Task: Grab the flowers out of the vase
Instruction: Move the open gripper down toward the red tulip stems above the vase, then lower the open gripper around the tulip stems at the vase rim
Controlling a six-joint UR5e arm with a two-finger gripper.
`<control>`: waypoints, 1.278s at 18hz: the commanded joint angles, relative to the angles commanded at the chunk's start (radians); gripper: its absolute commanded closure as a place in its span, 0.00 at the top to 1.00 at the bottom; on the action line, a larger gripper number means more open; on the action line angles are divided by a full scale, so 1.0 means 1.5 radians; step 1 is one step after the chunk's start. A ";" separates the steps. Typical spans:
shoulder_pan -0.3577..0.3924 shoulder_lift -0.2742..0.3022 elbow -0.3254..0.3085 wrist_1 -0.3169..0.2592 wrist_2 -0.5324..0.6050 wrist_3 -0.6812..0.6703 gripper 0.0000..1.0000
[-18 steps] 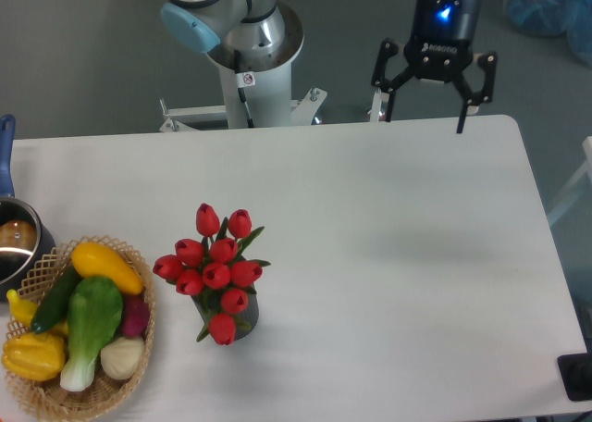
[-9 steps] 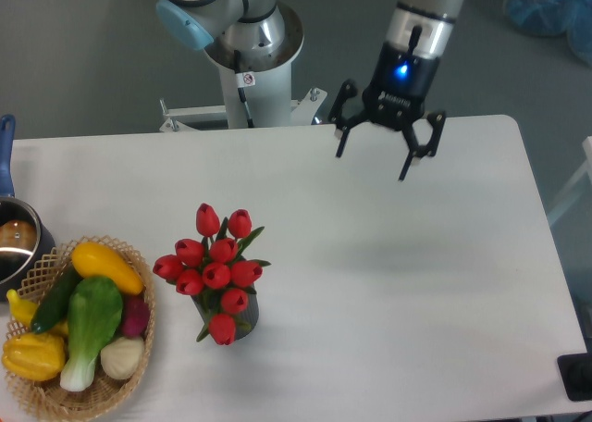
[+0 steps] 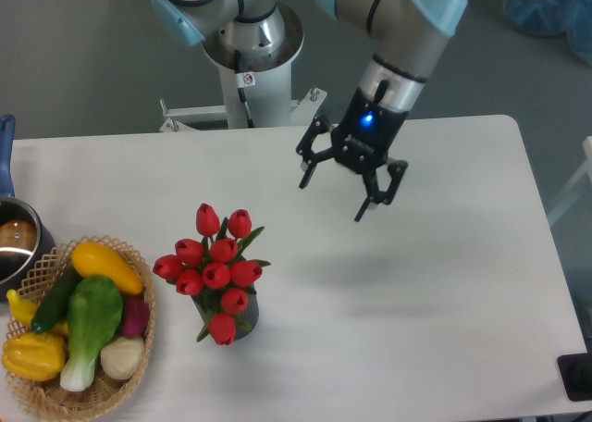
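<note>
Arm: one robot arm, reaching in from the top of the view and tilted down and to the left over the surface [image 3: 416,283].
Gripper: one gripper [image 3: 332,198], with two black fingers [image 3: 311,158] spread wide apart; nothing is between them and it holds nothing. It hangs above the surface, touching none of the things on it.
Flowers: one bunch of flowers [image 3: 215,266], with ten red tulip buds that I can count, plus green stems and leaves. The bunch spreads wider than what holds it.
Vase: one dark vase [image 3: 244,316], mostly hidden under the buds; only a part of its side shows at the lower right of the bunch. It stands upright on the surface, left of centre and toward the near edge.
Flowers relative to gripper: the bunch sits in the vase, below and to the left of the gripper in the view, well apart from it. The top two buds are the nearest part to the left finger, with bare surface between them.
Basket: one wicker basket [image 3: 129,369] at the lower left corner, just left of the flowers, not touching them.
Vegetables: about seven in the basket, yellow, green, purple and pale ones; the exact count is hard to tell where they overlap.
Pot: one steel pot [image 3: 13,244] with a blue handle, cut off by the left edge, touching the basket's rim.
</note>
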 joint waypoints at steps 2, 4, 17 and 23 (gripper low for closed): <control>-0.009 -0.002 0.000 -0.001 -0.011 -0.004 1.00; -0.021 -0.010 -0.001 0.001 -0.017 -0.003 1.00; -0.032 -0.051 -0.008 0.065 -0.139 -0.011 1.00; -0.057 -0.079 0.015 0.106 -0.152 -0.040 1.00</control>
